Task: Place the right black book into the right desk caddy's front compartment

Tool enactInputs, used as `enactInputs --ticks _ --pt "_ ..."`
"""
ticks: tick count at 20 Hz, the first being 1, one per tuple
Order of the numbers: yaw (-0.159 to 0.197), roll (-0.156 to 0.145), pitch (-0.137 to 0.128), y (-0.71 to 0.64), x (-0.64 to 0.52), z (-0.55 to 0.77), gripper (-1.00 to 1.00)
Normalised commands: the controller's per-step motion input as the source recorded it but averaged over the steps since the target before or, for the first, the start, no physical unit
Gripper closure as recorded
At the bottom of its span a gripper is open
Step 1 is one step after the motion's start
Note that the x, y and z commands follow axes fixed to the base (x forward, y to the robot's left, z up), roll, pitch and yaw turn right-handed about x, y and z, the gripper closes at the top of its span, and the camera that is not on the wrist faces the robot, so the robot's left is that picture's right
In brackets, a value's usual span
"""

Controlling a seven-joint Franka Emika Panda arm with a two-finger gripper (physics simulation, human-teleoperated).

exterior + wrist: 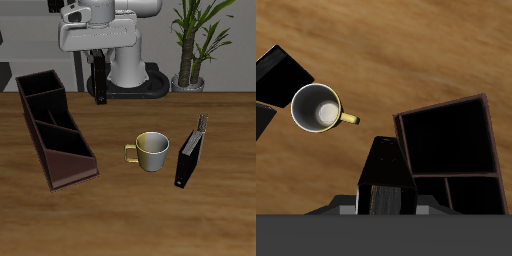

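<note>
My gripper (100, 82) hangs above the table's back part, just beside the tall end of the right desk caddy (55, 125). It is shut on the right black book (100, 93), which hangs upright below the fingers. In the wrist view the book (384, 168) fills the space between the fingers of the gripper (383, 203), with the caddy (451, 150) beside it. The maroon caddy lies lengthwise, and its low-walled front compartment (68, 158) is at the end nearest the table's front edge. It holds nothing.
A metal mug (152, 150) with a yellow handle stands beside the caddy's low end, also seen as the mug (316, 108). Another black book (190, 155) with a striped top edge stands beyond the mug. A potted plant (195, 45) and the robot base (125, 65) are at the back.
</note>
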Motion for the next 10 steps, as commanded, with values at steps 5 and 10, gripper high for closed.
enactInputs --ticks 5,10 --pt "0.033 -0.059 0.032 -0.24 -0.16 -0.18 1.00" --pt "0.023 -0.056 0.022 -0.25 -0.16 -0.12 1.00"
